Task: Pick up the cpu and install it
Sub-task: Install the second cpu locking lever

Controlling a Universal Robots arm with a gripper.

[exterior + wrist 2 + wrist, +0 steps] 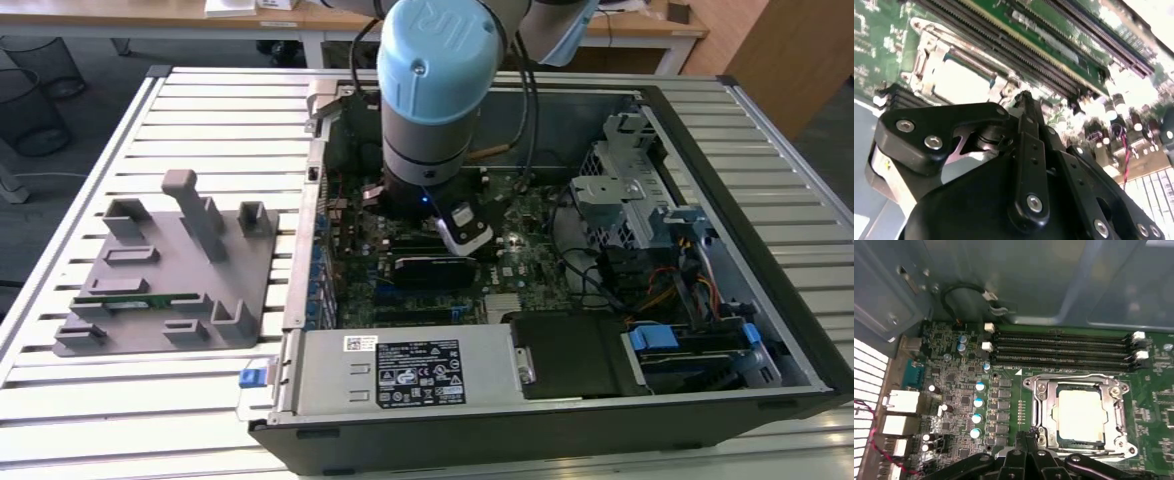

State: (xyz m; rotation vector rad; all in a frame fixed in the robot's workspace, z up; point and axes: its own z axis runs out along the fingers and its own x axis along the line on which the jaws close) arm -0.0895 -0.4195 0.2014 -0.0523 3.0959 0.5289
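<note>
Exterior view: a slatted metal surface (200, 400) spans the frame, carrying an open computer case (747, 250) that takes up the centre and right. Inside it lies the green motherboard (534, 255), with a drive cage (627, 190) at the right of the frame and a power supply box (400, 370) along the lower edge. The robot arm (434, 90) comes down from the top centre of the frame into the case, its wrist over the middle of the board. At the left of the frame a grey parts fixture (174, 270) rests on the surface, with a narrow green memory stick (140, 299) lying in one of its slots.

In the first wrist view, four memory slots (1064, 347) run across the upper middle of the frame. Below them, at the centre right, sits the metal-framed socket (1044, 410), and the cpu (1079, 415) lies flat inside that frame, its pale silver top facing up. The tool (1028, 436) shows at the lower centre of the frame, its fingertips drawn together to a narrow point just beside the socket's frame, gripping nothing.

In the second wrist view the tool's black linkage fills the lower frame, and the cpu (959, 82) sits in its socket at the upper left.
</note>
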